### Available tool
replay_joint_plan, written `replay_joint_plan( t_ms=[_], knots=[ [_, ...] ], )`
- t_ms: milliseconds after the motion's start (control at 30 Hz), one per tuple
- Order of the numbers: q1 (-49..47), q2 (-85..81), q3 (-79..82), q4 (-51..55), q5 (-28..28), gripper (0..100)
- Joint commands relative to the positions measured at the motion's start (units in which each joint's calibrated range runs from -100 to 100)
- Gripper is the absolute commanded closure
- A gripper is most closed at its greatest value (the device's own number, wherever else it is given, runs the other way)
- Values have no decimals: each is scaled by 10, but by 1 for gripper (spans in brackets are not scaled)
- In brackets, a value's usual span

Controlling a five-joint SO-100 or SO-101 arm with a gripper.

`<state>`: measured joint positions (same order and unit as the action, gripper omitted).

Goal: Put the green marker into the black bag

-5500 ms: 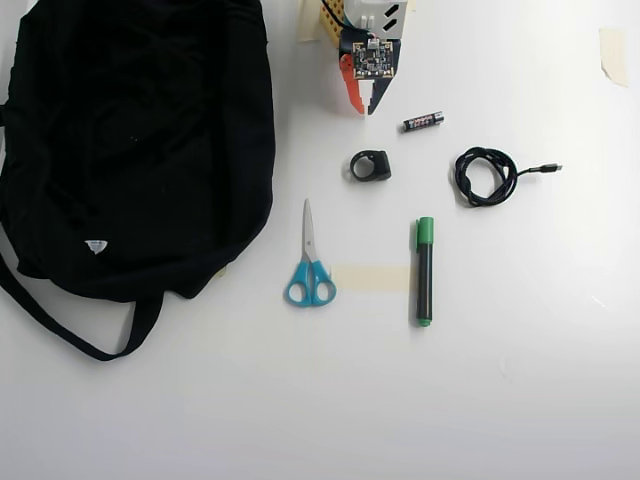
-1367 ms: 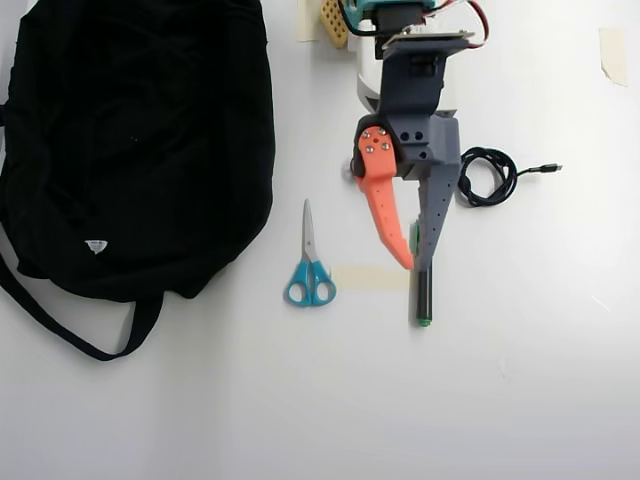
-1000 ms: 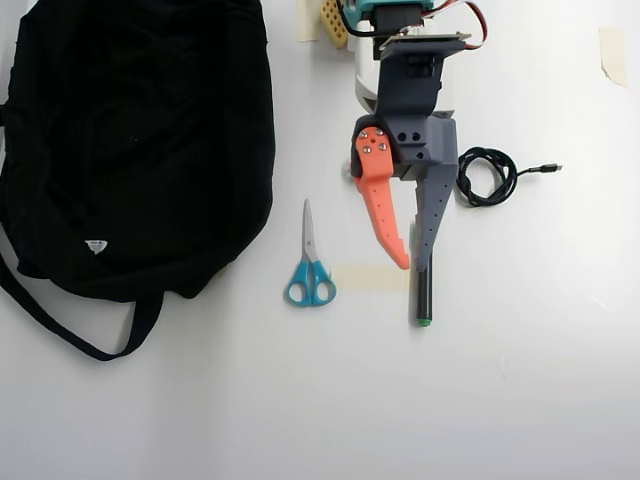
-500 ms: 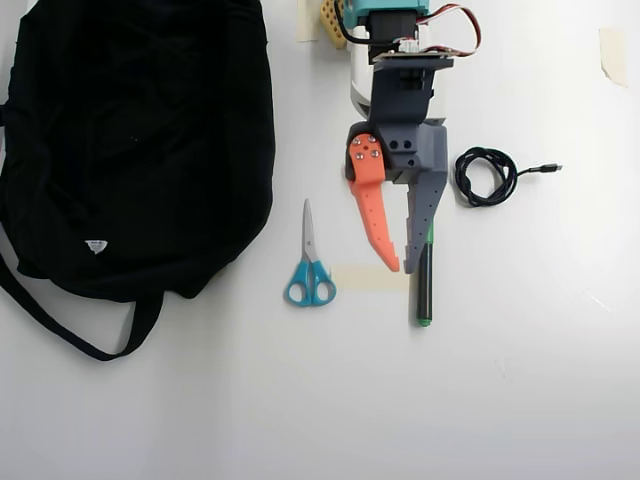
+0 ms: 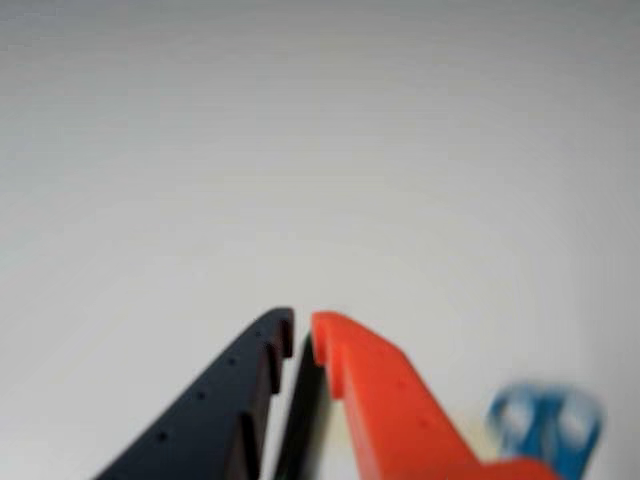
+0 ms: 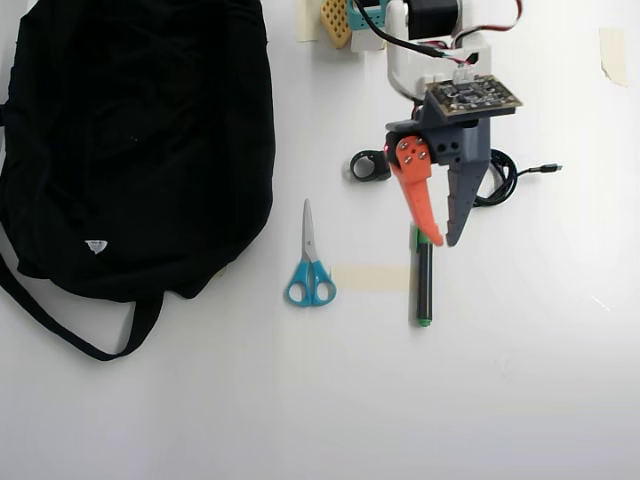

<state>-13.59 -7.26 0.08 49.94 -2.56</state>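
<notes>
The green marker [image 6: 424,285] lies flat on the white table in the overhead view, its green cap partly under my orange finger [image 6: 418,200]. My gripper [image 6: 444,241] hovers over the cap end, slightly open with a narrow gap and nothing lifted. The wrist view shows the gripper [image 5: 300,318] with its dark and orange fingers close together. A dark strip sits in the gap lower down, and I cannot tell what it is. The black bag [image 6: 140,140] fills the upper left, well apart from the gripper.
Blue-handled scissors [image 6: 310,270] lie left of the marker and show blurred in the wrist view [image 5: 545,425]. A small black ring-shaped part [image 6: 370,166] and a coiled black cable [image 6: 500,178] flank the arm. A tape strip [image 6: 370,278] lies between scissors and marker.
The arm has swung right and pulled back toward its base, so the fingers look shorter and steeper. The small black ring-shaped part is uncovered. The marker stays in place.
</notes>
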Motion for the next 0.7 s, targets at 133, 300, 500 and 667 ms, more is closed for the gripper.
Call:
replay_joint_plan(
  t_ms=[133, 300, 500, 667],
  knots=[
    [-1, -10, -44, 230, -60, 98],
    [1, -14, -40, 278, -59, 98],
    [5, -14, -42, 284, -54, 98],
    [6, -13, -40, 284, -41, 98]
  ],
)
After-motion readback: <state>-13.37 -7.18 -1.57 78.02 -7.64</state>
